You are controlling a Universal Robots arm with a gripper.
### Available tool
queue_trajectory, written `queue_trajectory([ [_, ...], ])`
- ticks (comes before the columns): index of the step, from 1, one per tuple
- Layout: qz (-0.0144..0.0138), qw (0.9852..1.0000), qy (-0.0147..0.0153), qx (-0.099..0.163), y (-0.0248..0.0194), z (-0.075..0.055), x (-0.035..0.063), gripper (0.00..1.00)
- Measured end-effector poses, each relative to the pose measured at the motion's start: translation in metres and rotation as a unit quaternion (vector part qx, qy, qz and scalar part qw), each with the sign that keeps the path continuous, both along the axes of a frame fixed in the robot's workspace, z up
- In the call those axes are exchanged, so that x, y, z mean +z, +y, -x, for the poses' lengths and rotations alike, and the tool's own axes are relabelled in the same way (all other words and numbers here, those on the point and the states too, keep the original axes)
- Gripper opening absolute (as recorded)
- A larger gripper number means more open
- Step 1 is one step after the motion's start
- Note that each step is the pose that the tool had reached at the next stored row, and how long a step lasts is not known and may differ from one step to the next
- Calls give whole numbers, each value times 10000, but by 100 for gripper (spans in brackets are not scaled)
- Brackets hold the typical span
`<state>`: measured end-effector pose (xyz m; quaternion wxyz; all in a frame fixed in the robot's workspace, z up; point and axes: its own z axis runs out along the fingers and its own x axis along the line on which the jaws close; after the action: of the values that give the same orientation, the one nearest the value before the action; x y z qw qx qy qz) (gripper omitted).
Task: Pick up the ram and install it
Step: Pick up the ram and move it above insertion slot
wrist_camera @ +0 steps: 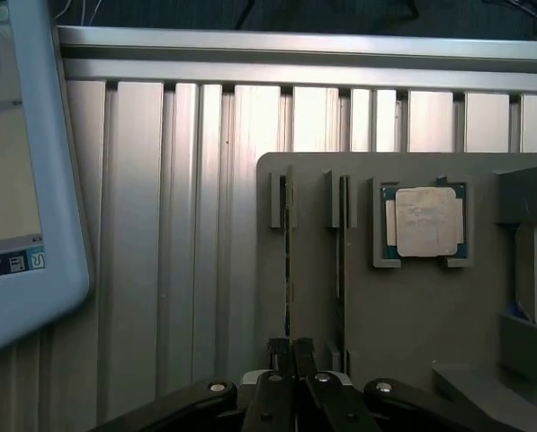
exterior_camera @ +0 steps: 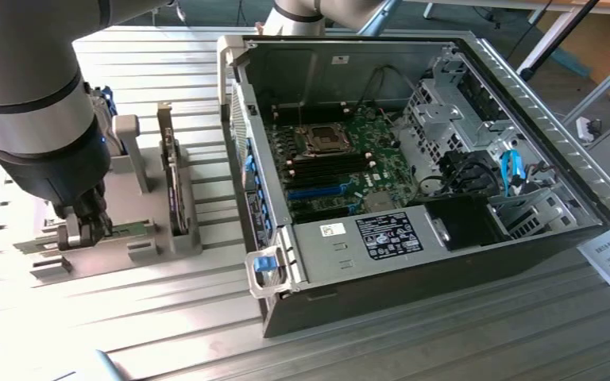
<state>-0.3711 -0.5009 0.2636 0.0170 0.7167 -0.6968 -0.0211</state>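
One tool [exterior_camera: 83, 234], at the exterior view's left, is pinched almost closed on the ram [exterior_camera: 125, 229], which stands on edge between its fingers in the grey holder [exterior_camera: 104, 266] on the bench [exterior_camera: 178, 325]; rightward sits the open computer case [exterior_camera: 517, 238].

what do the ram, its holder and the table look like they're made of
ram: green circuit board, probably fibreglass laminate, judging by the colour and the thin flat edge.
holder: matte grey plastic, possibly printed; the surface is dull and uniform, with no glare.
table: likely bare aluminium slats, with a brushed silver sheen and straight grooves.
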Motion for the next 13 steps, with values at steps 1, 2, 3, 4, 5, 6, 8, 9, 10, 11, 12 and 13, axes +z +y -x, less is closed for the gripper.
queue_trajectory([
  [1,0,10000,0,0,0,-1,13,12],
  [2,0,10000,0,0,0,-2,26,12],
  [3,0,10000,0,0,0,-2,40,12],
  [4,0,10000,0,0,0,-4,71,12],
  [5,0,10000,0,0,0,-6,89,12],
  [6,0,10000,0,0,0,-9,114,12],
  [8,0,10000,0,0,0,-13,157,12],
  [9,0,10000,0,0,0,-15,182,12],
  [10,0,10000,0,0,0,-17,202,12],
  [11,0,10000,0,0,0,-18,217,12],
  [12,0,10000,0,0,0,-20,245,12],
  [13,0,10000,0,0,0,-22,272,12],
])
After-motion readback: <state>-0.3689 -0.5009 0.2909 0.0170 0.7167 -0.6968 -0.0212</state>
